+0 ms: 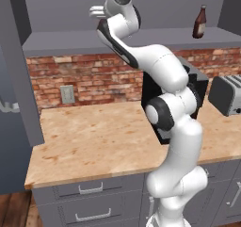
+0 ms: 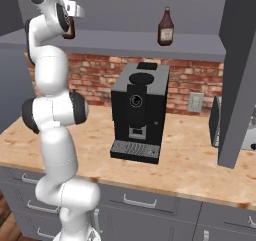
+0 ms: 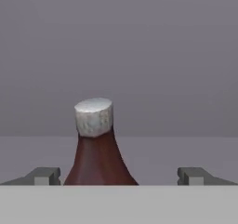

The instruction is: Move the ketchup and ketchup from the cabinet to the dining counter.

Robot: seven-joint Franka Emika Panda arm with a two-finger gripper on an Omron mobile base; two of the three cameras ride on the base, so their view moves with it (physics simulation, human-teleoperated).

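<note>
Ketchup bottles stand apart on the grey shelf (image 2: 200, 42) of the cabinet (image 1: 14, 70), above the brick wall (image 1: 89, 77) and the beige marbled counter (image 1: 94, 141). One ketchup (image 2: 165, 27), dark red-brown with a narrow neck, pale cap and pale label, stands upright over the black coffee machine (image 2: 137, 115). The other ketchup (image 3: 98, 148) sits between the spread, released fingers (image 3: 44, 175); its cap looks pale there.

ketchup (image 3: 98, 162): glossy, rough pale cap | wall (image 1: 94, 77): rough brick
</note>
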